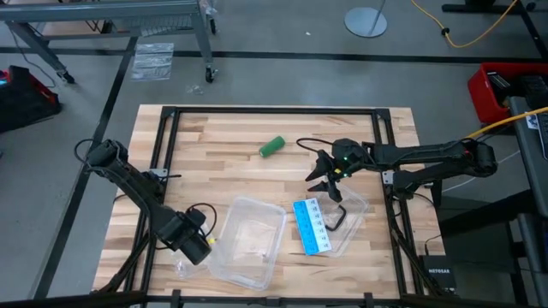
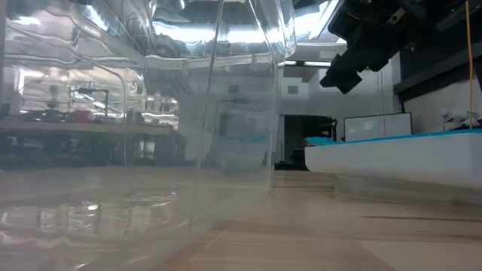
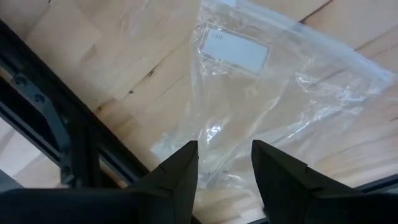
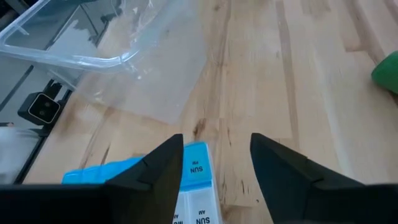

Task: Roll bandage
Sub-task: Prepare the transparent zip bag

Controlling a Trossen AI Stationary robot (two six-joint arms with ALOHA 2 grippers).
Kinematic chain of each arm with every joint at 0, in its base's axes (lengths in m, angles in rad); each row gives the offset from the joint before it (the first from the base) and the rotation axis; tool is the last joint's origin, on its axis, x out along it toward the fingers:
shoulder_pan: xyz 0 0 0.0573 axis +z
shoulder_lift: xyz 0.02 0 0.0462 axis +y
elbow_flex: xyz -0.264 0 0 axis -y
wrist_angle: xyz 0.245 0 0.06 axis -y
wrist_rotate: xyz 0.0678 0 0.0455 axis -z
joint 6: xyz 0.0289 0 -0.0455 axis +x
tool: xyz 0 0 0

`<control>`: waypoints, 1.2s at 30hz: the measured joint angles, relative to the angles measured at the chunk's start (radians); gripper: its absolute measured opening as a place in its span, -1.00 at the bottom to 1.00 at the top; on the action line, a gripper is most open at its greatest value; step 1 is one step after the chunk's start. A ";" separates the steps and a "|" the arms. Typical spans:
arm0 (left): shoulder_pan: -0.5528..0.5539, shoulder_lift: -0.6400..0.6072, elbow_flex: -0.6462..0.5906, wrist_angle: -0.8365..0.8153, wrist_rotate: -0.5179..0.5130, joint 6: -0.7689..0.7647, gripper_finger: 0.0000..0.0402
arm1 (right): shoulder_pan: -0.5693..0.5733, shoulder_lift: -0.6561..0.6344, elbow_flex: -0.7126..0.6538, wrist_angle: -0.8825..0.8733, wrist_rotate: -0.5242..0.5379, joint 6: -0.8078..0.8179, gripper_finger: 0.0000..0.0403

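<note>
Left hand [image 1: 195,249]: near edge of the desk [image 1: 223,141], left side, fingers [image 3: 180,171] apart on nothing, over a clear plastic bag [image 3: 261,93].

Clear plastic tray [image 1: 248,239]: near middle, just beside the left hand.

Blue pill organiser [image 1: 312,226]: right of the tray, lying long axis near-to-far.

Right hand [image 1: 325,181]: just beyond the organiser's far end, fingers [image 4: 158,168] half open, holding nothing.

Bandage [image 1: 272,147]: dark green, rolled into a short cylinder, lying on its side on bare wood toward the far middle. Long axis diagonal, from near-left to far-right. Lies beyond and left of the right hand, apart from it, untouched.
</note>
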 joint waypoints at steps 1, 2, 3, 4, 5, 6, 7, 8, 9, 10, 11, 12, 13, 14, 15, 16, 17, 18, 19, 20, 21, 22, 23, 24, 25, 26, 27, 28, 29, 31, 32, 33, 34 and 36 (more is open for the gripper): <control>0.000 0.000 -0.001 0.015 0.000 -0.004 -0.29 | 0.000 0.000 0.000 0.000 0.000 0.000 -0.04; 0.000 0.000 -0.003 0.028 0.000 -0.006 -0.29 | 0.000 0.000 0.000 0.000 -0.001 0.000 -0.04; 0.000 0.000 -0.010 0.045 0.000 -0.007 -0.29 | 0.000 0.000 0.000 -0.001 -0.009 0.000 -0.04; 0.000 0.000 -0.020 0.066 0.000 -0.007 -0.29 | 0.000 0.000 0.000 -0.001 -0.016 0.000 -0.04; 0.000 0.000 -0.032 0.089 0.000 -0.007 -0.29 | 0.000 0.000 0.000 -0.001 -0.022 0.000 -0.04; 0.000 0.000 -0.046 0.113 0.000 -0.006 -0.29 | 0.000 0.000 0.000 -0.002 -0.028 0.000 -0.04; 0.000 0.000 -0.061 0.131 0.000 -0.001 -0.29 | 0.000 0.000 0.000 -0.002 -0.033 0.000 -0.04; 0.000 0.000 -0.076 0.141 0.000 0.004 -0.29 | 0.000 0.000 0.000 -0.002 -0.036 0.001 -0.04; 0.000 0.001 -0.086 0.141 0.000 0.006 -0.29 | 0.000 0.000 0.000 -0.002 -0.037 0.000 -0.04; 0.000 0.001 -0.096 0.140 0.000 0.006 -0.29 | 0.000 0.000 0.000 -0.003 -0.037 0.001 -0.04; 0.001 0.001 -0.106 0.139 0.000 0.002 -0.29 | -0.001 0.000 0.000 -0.003 -0.037 0.000 -0.04; 0.002 0.001 -0.115 0.138 0.000 -0.005 -0.29 | -0.001 0.000 0.000 -0.003 -0.037 0.000 -0.04; 0.002 0.001 -0.125 0.138 0.000 -0.008 -0.29 | -0.001 0.000 0.000 -0.003 -0.037 0.000 -0.04; 0.002 0.001 -0.134 0.140 0.000 -0.005 -0.29 | -0.001 0.000 0.000 -0.003 -0.037 0.000 -0.04; 0.002 0.001 -0.142 0.141 0.000 -0.002 -0.29 | -0.001 0.000 0.000 -0.003 -0.037 0.000 -0.04; 0.002 0.001 -0.151 0.141 0.000 0.000 -0.29 | -0.001 0.000 0.000 -0.002 -0.037 0.000 -0.04; 0.002 0.001 -0.159 0.138 0.000 -0.001 -0.29 | -0.001 0.000 0.000 -0.002 -0.037 0.000 -0.04; 0.002 0.001 -0.168 0.141 0.000 0.000 -0.29 | -0.001 0.000 0.000 -0.003 -0.037 0.000 -0.04; 0.002 0.001 -0.176 0.146 0.000 -0.001 -0.29 | -0.001 0.000 0.000 -0.003 -0.037 0.000 -0.04; 0.002 0.001 -0.188 0.162 0.000 -0.001 -0.29 | -0.001 0.000 0.000 -0.002 -0.037 0.000 -0.04; 0.002 0.001 -0.201 0.184 0.000 -0.001 -0.29 | -0.001 0.000 0.000 -0.002 -0.038 0.000 -0.04; 0.002 0.001 -0.216 0.217 0.000 -0.004 -0.29 | -0.001 0.000 0.000 -0.003 -0.038 0.000 -0.04; 0.002 0.001 -0.230 0.255 0.000 -0.007 -0.29 | -0.001 0.000 0.000 -0.003 -0.038 0.000 -0.04; 0.002 0.001 -0.243 0.294 0.000 -0.006 -0.29 | -0.001 0.000 0.000 -0.002 -0.041 0.000 -0.04; 0.002 0.001 -0.255 0.330 0.000 -0.002 -0.29 | -0.001 0.000 0.000 -0.002 -0.045 0.000 -0.04; 0.002 0.001 -0.269 0.368 0.000 -0.002 -0.29 | -0.001 0.000 0.000 -0.002 -0.045 0.001 -0.04; 0.002 0.001 -0.284 0.403 0.001 -0.001 -0.29 | -0.001 0.000 0.000 -0.002 -0.045 0.000 -0.04; 0.002 0.001 -0.298 0.434 0.006 -0.001 -0.29 | -0.001 0.000 0.000 -0.002 -0.045 0.000 -0.04; 0.002 0.001 -0.308 0.456 0.009 -0.002 -0.29 | -0.001 0.000 0.000 -0.002 -0.045 0.000 -0.04; 0.002 0.001 -0.325 0.496 0.011 0.000 -0.29 | -0.001 0.000 0.000 -0.002 -0.045 0.000 -0.04; 0.002 0.001 -0.331 0.509 0.011 0.000 -0.30 | -0.001 0.000 0.000 -0.002 -0.045 0.000 -0.04; 0.002 0.001 -0.333 0.509 0.012 0.000 -0.33 | -0.001 0.000 0.000 -0.002 -0.045 0.000 -0.04; 0.002 0.001 -0.334 0.509 0.012 0.000 -0.36 | -0.001 0.000 0.000 -0.002 -0.045 0.000 -0.04; 0.002 0.001 -0.335 0.505 0.012 0.000 -0.45 | -0.001 0.000 0.000 -0.002 -0.045 0.000 -0.04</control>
